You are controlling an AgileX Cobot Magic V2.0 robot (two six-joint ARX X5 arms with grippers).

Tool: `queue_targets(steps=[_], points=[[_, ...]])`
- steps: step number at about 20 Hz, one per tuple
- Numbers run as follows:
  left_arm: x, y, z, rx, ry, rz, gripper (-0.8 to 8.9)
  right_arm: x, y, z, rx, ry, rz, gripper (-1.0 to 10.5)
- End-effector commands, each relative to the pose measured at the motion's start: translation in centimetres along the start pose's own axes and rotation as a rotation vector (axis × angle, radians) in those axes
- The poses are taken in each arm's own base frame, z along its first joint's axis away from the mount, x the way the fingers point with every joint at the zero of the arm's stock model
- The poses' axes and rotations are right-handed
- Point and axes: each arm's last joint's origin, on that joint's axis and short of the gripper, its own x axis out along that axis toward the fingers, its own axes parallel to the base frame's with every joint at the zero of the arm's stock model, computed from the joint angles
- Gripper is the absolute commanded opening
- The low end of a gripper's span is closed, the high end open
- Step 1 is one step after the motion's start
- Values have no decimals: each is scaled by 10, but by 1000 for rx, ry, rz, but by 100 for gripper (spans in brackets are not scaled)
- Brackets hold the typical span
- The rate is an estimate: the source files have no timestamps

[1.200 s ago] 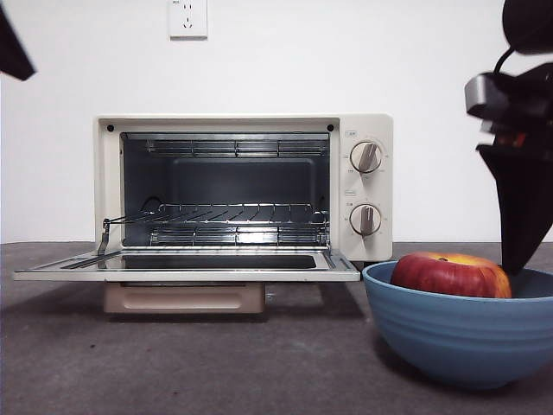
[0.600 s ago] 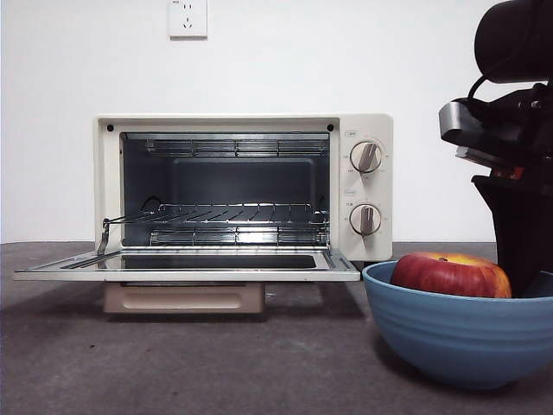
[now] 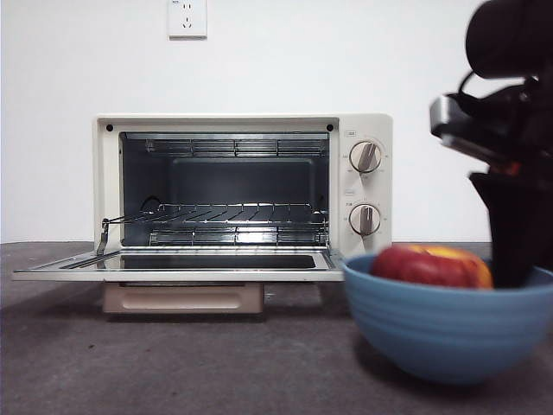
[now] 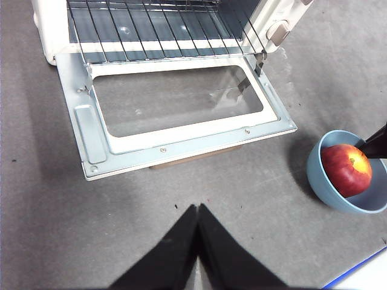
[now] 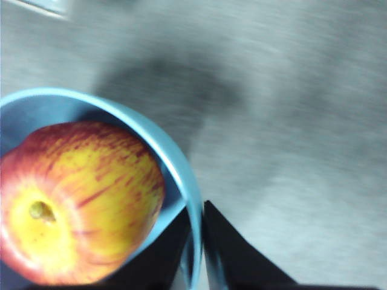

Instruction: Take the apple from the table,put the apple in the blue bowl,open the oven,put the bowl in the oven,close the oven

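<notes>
The red and yellow apple (image 3: 430, 265) (image 5: 78, 199) (image 4: 346, 169) lies inside the blue bowl (image 3: 441, 333) (image 4: 317, 175) at the right of the table (image 3: 173, 363). My right gripper (image 5: 196, 229) (image 3: 514, 251) comes down from above and is shut on the bowl's rim (image 5: 175, 157), one jaw inside and one outside. The cream oven (image 3: 363, 125) stands at the back with its door (image 3: 181, 275) (image 4: 181, 142) folded down flat and the wire rack (image 3: 216, 212) showing. My left gripper (image 4: 198, 208) hovers shut over bare table in front of the door, holding nothing.
The door's beige handle (image 3: 183, 298) hangs under its front edge, close to the table. Two knobs (image 3: 365, 157) sit on the oven's right panel. A white socket (image 3: 187, 17) is on the wall. A blue-edged white sheet (image 4: 360, 278) lies near the bowl.
The right arm came lower and leftward and closed on the bowl's rim. The bowl with the apple has shifted left toward the oven door.
</notes>
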Motion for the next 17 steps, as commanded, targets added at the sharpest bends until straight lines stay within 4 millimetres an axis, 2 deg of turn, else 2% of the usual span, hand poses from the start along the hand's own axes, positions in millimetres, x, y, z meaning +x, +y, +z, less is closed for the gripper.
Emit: queue_targets(steps=[1,4,6,13,17], points=[[0,0,2,1,-10,-1,7,-18,25,17,-2,-95,60,2],[0,0,2,3,-12,-2,7,-39,53,36,-13,-194,117,2],[0,0,3,6,-20,-3,7,-42,65,51,4,-225,127,2],[0,-1,4,15,-24,-4,7,-20,85,112,135,-274,88,2],[0,-1,3,16,-23,-6,7,-10,94,138,219,-293,87,2]])
